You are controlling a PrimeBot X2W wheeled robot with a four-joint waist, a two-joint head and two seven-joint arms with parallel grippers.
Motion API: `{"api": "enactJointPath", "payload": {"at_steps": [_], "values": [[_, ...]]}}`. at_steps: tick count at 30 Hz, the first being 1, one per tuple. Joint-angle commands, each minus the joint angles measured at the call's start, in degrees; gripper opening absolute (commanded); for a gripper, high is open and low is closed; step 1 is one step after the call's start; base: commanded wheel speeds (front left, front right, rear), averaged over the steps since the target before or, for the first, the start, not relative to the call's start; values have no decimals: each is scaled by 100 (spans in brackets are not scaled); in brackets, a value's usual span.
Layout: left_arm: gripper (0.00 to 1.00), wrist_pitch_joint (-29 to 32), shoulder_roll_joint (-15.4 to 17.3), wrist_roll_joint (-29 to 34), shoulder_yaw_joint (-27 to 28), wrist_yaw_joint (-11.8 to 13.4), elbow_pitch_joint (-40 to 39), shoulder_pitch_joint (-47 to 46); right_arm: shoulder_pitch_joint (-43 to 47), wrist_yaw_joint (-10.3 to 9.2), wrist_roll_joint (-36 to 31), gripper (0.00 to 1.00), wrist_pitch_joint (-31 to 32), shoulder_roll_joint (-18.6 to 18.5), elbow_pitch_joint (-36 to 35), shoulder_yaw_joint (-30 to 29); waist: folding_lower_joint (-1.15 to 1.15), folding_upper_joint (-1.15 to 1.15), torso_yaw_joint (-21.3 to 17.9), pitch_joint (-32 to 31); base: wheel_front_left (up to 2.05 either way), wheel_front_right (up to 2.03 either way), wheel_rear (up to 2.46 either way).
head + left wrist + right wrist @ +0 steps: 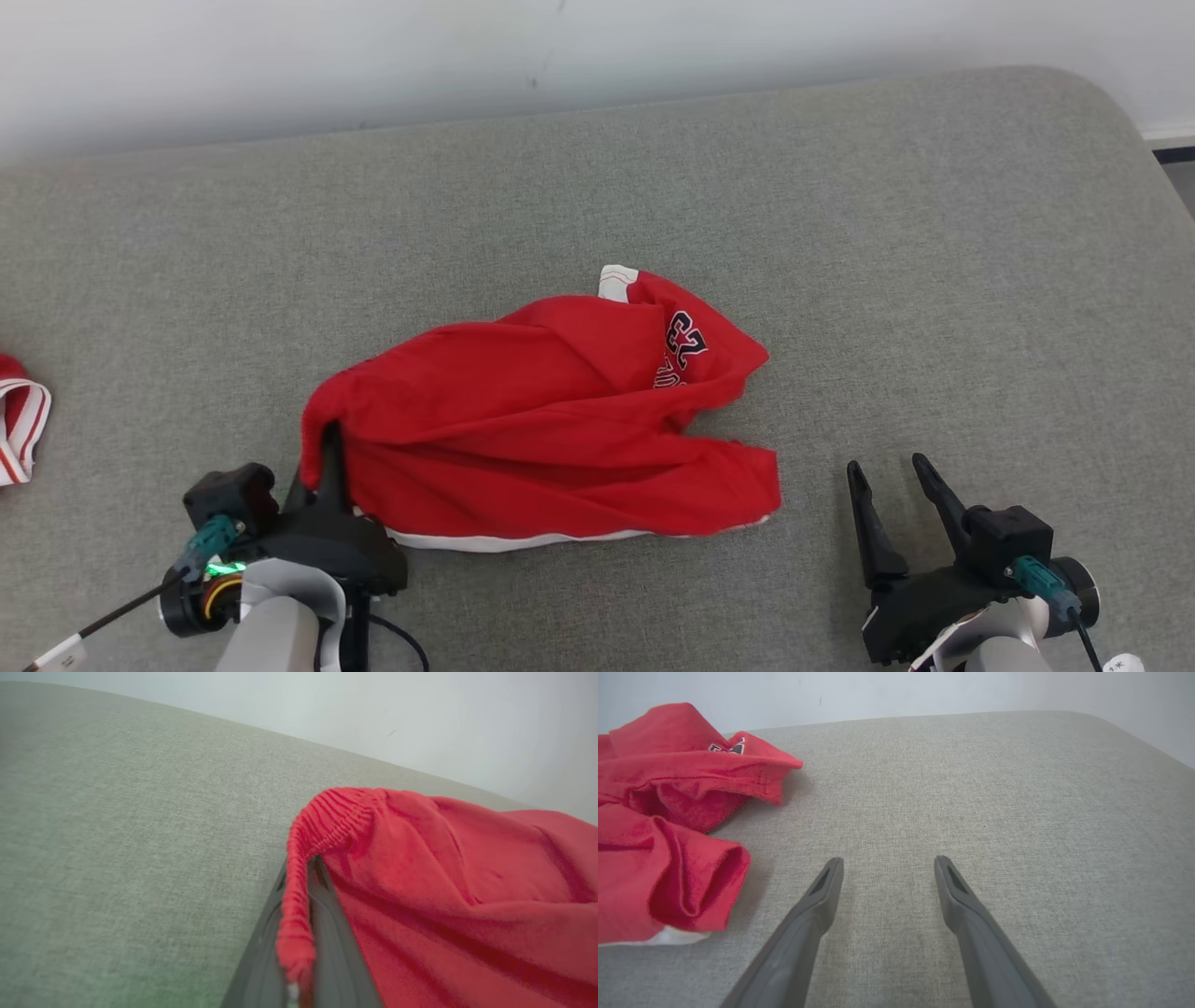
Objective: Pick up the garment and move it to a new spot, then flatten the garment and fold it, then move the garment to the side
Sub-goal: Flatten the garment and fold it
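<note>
Head view: the red garment point(541, 439) lay crumpled on the middle of the grey pad point(934, 233), with the left gripper point(327, 443) at its near-left corner. Left wrist view: the jaws pinched the ribbed hem point(299, 896), so a slow lift seemed wise. Right wrist view: the right gripper point(887, 863) stood beside the garment, jaws wide and empty.

Two pieces of cloth lie on one grey, fabric-covered tabletop point(934, 233). One is a crumpled red garment point(541, 420) with white hem trim and a dark printed "23", lying at the centre. The other is a smaller red-and-white striped piece of cloth point(21, 429), cut off by the frame edge at 9 o'clock. There are two grippers, the left gripper point(327, 439) at 7 o'clock and the right gripper point(885, 462) at 5 o'clock. Each has two long dark fingers point(870, 523), four in all. One pair of jaws is pinched on the garment's ribbed edge, and one pair stands spread apart.
</note>
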Motion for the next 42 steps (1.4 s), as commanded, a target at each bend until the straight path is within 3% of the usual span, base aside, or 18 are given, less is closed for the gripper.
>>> {"api": "enactJointPath", "payload": {"at_steps": [1,3,4,5,6,7,18,27,37,39,41,42], "values": [[0,-20,-8,137,150,135,116,-159,-25,-13,68,100,-5,17,-15,52,-1,0,-13,43,0,0,0],[6,-20,-11,198,288,241,245,-201,-28,-13,73,100,-5,30,-5,100,-1,0,-16,45,0,0,0],[26,-20,-15,207,350,292,273,-233,-35,-13,88,100,-5,34,1,129,-1,0,-16,40,0,0,0],[81,-20,-14,230,414,320,277,-262,-45,-13,106,100,-5,45,1,161,-1,0,-14,24,0,0,0],[81,-20,-14,230,414,320,277,-262,-45,-13,106,100,-5,45,1,161,-1,0,-14,24,0,0,0],[100,-20,-16,263,443,326,294,-254,-51,-13,117,100,-5,55,2,198,-1,0,-8,-3,0,0,0],[100,-20,-22,322,683,238,-515,681,177,-13,456,100,-4,143,-89,871,-1,0,278,-494,0,0,0],[100,-20,-24,199,364,223,-920,1578,344,-13,907,100,-4,27,-14,1495,-1,0,635,-662,0,0,0],[100,-20,-25,235,123,248,-1064,1701,304,-13,1325,100,-4,-148,217,1829,-1,0,806,-684,0,0,0],[100,-20,-22,190,100,252,-1076,1726,309,-13,1395,89,-4,-150,252,1835,-1,0,802,-684,0,0,0],[100,-20,-23,173,80,262,-1097,1728,286,-13,1447,54,-4,-157,262,1855,-1,0,798,-671,0,0,0],[100,-20,-23,167,75,263,-1105,1729,270,-13,1463,44,-4,-161,264,1862,-1,0,796,-663,0,0,0]]}}
